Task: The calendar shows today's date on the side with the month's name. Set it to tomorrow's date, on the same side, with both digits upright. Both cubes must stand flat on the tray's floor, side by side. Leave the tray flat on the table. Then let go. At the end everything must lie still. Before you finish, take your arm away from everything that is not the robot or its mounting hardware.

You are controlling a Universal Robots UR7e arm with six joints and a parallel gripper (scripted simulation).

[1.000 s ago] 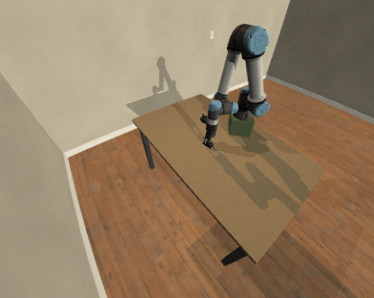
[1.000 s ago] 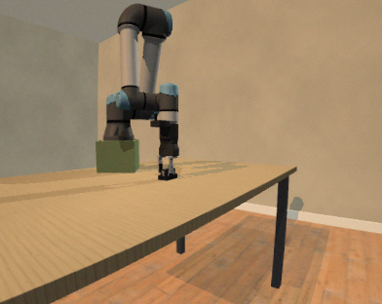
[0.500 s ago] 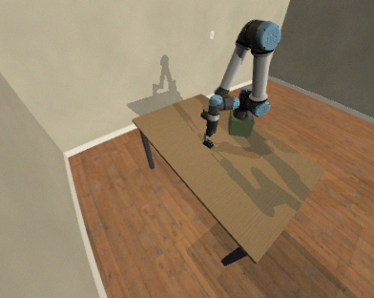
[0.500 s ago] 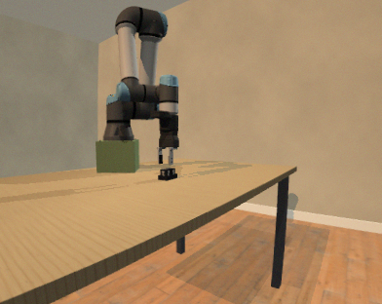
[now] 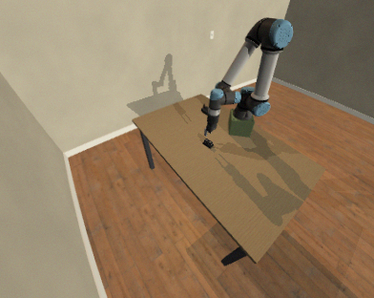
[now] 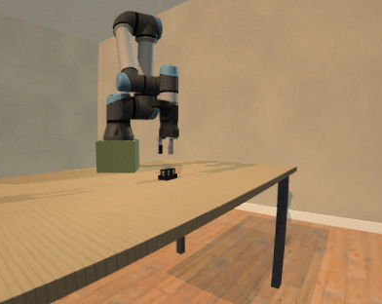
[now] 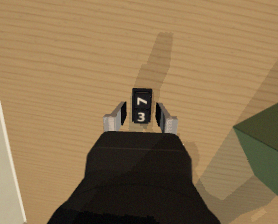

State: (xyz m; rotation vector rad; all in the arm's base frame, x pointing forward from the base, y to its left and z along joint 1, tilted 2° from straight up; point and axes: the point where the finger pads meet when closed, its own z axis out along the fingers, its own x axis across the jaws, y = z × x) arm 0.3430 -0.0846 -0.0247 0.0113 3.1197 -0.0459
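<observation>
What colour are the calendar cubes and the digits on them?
The cubes are black with white digits, clearest in the wrist view.

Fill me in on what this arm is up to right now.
The arm's pincer hangs open above the small black calendar on the wooden table, holding nothing. Seen from the wrist, the two cubes sit side by side with 7 and 3 on their top faces, between the spread fingers and well below them. The calendar rests on the table near the green pedestal.

Wood table (image 5: 256, 201) w/ dark legs, green block (image 6: 117, 156) on it, plank floor (image 5: 146, 229), beige walls (image 6: 281, 73)
</observation>
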